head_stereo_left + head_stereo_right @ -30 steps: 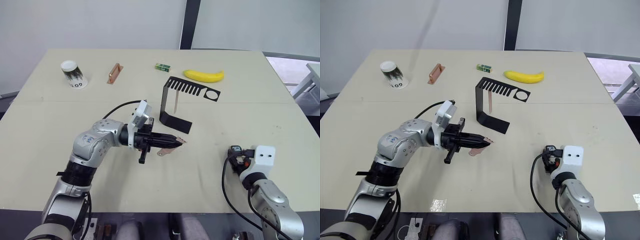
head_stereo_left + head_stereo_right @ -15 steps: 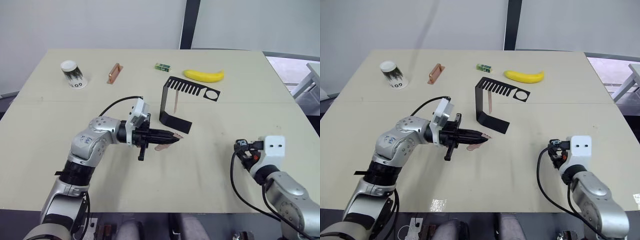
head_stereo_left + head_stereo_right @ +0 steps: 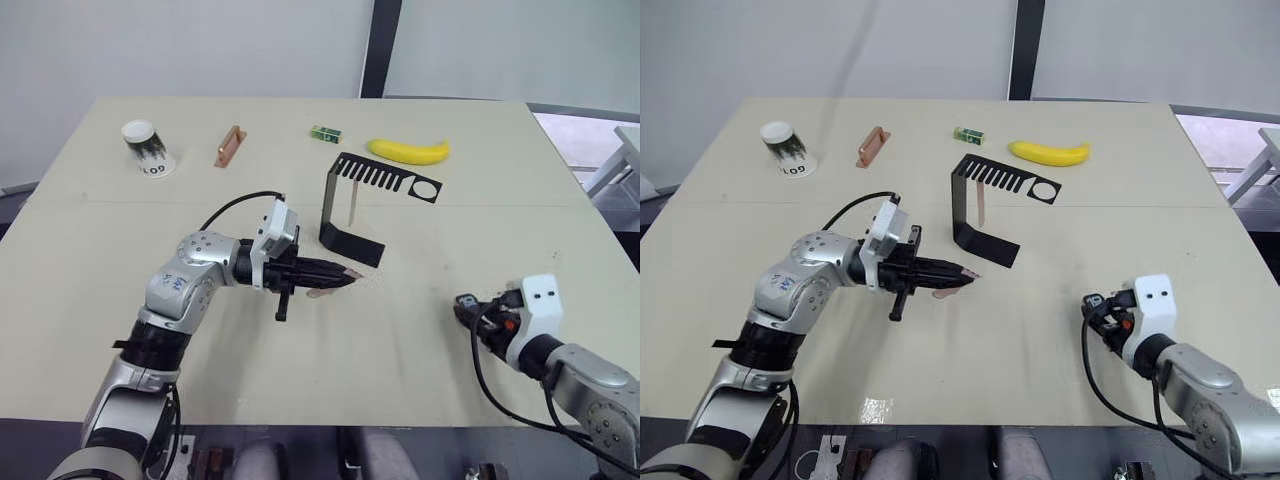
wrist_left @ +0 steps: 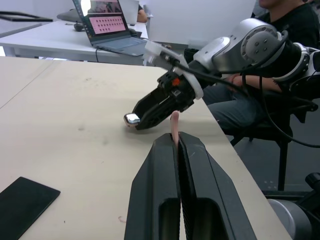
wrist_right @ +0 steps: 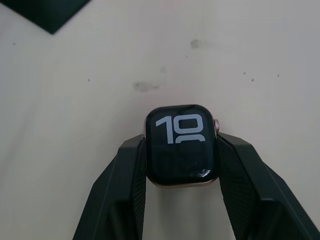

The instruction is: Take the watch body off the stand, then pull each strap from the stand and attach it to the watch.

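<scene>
Since a second ago the right hand (image 3: 462, 303) has turned, its tips now pointing across the table (image 3: 100, 250) at the left hand (image 3: 345, 277). The left hand has edged closer to the stand's foot with its strap (image 3: 322, 291).

In the head views the stand sits mid-table, its flat foot nearest the robot and its slotted top plate reaching toward the banana (image 3: 408, 151). A second strap (image 3: 353, 205) hangs from the top plate, beside the upright. The left hand's tips lie just beside the foot's near edge, pressed together on the pinkish strap, whose loose end pokes out below them. Bare table lies open between the two hands and on the near side of the stand. On the far side of the stand are a small green block (image 3: 323, 133), a copper-brown block (image 3: 228, 146) and a paper cup (image 3: 147, 148), all well apart from the stand.

In the left wrist view the two black fingers (image 4: 155, 190) meet with the thin strap (image 4: 174, 125) standing up between them. The right hand (image 4: 131, 119) faces it across the table with the watch body (image 4: 132, 118) at its tip. A corner of the stand's foot (image 4: 22, 204) shows.

In the right wrist view the fingers (image 5: 120, 190) pinch the watch body (image 5: 181, 145) by its two sides: a black rounded-square case with a rosy rim, a small crown and white digits on the dark screen, above bare table. A dark corner of the stand (image 5: 47, 10) lies beyond.
</scene>
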{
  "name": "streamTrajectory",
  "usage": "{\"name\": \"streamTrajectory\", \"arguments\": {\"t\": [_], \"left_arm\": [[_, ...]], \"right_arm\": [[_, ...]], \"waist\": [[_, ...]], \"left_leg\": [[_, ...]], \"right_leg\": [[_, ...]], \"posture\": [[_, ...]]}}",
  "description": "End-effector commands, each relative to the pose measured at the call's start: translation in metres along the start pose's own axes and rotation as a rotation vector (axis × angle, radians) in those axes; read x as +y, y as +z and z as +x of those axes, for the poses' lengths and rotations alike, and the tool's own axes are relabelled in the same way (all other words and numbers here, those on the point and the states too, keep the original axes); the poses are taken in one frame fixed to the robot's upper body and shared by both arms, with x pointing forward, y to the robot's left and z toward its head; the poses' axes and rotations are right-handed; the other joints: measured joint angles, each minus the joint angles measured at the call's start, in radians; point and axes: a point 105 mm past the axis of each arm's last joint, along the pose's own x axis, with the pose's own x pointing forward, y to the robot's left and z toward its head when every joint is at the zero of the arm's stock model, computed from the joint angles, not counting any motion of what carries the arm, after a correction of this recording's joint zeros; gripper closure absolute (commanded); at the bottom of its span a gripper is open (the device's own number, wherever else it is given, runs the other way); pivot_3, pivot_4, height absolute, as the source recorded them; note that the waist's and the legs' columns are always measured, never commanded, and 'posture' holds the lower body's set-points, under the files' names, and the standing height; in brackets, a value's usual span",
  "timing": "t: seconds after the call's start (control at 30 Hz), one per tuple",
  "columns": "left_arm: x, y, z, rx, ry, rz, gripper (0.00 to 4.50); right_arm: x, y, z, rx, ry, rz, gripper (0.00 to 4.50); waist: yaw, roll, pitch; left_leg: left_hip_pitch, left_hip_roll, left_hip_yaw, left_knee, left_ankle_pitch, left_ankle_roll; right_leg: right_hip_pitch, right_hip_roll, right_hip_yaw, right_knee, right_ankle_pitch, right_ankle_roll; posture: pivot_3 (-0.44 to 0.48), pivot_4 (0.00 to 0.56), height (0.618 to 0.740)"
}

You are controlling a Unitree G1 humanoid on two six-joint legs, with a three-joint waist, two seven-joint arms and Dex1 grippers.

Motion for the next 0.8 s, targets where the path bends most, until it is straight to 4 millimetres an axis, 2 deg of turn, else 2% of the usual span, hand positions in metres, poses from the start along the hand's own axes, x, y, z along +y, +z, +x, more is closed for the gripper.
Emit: {"name": "streamTrajectory", "arguments": {"t": [0.03,0.2,0.4,0.6,0.73,0.8], "left_arm": [[-0.005,0.009,0.000,-0.020,-0.021,0.026,4.50],[-0.004,0.010,0.001,-0.022,-0.025,0.022,4.50],[-0.004,0.011,0.002,-0.023,-0.027,0.021,4.50],[-0.003,0.012,0.003,-0.028,-0.029,0.019,4.50],[-0.003,0.014,0.006,-0.033,-0.035,0.020,4.50],[-0.003,0.014,0.006,-0.036,-0.036,0.021,4.50]], "right_arm": [[0.000,0.003,-0.001,-0.037,0.015,-0.047,2.96],[-0.002,-0.002,0.000,-0.033,0.019,-0.057,2.96],[-0.004,-0.001,-0.010,-0.085,-0.007,-0.080,0.05],[0.006,-0.003,-0.016,-0.179,-0.023,-0.083,0.01],[-0.001,-0.001,-0.012,-0.239,-0.073,-0.032,0.01],[0.003,-0.002,-0.008,-0.252,-0.062,-0.016,0.01]], "waist": [[-0.001,0.000,0.000],[0.000,0.000,0.000],[0.003,0.000,0.000],[0.002,0.000,0.000],[-0.001,0.000,0.000],[0.000,0.000,0.000]], "left_leg": [[0.000,0.000,0.000,0.000,0.000,0.000],[0.001,0.000,0.000,0.000,0.000,0.000],[0.001,0.000,0.000,0.000,0.000,0.000],[0.000,0.000,0.000,0.000,0.000,0.000],[0.001,0.000,0.001,0.000,0.000,0.000],[0.001,0.000,0.001,0.000,0.000,0.000]], "right_leg": [[0.000,0.000,0.000,0.000,0.000,0.000],[0.000,0.000,0.000,0.000,0.000,0.000],[0.000,0.000,0.000,0.000,0.000,0.000],[0.000,0.000,0.000,0.000,0.000,0.000],[0.000,0.000,0.001,0.001,0.000,0.000],[0.000,0.000,0.001,0.001,0.000,0.000]], "posture": [[0.000,0.150,0.740],[0.000,0.150,0.740],[0.000,0.150,0.740],[0.000,0.150,0.740],[0.000,0.150,0.740],[0.000,0.150,0.740]]}}
